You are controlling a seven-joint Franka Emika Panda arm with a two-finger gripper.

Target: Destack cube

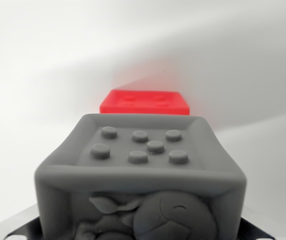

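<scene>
A grey cube (140,170) fills the lower half of the wrist view, very close to the camera. One face carries several round studs, and the face nearest me has an embossed figure. My gripper (140,231) is shut on this grey cube. Only the dark finger parts show, one against its side at the lower left corner (25,227) and one at the lower right (255,231). Beyond the grey cube lies a red cube (144,102); only its top face with shallow marks shows, and the rest is hidden behind the grey one. The two cubes look apart.
A plain white surface (43,75) surrounds both cubes, with soft grey shadows crossing it on the wrist view's right.
</scene>
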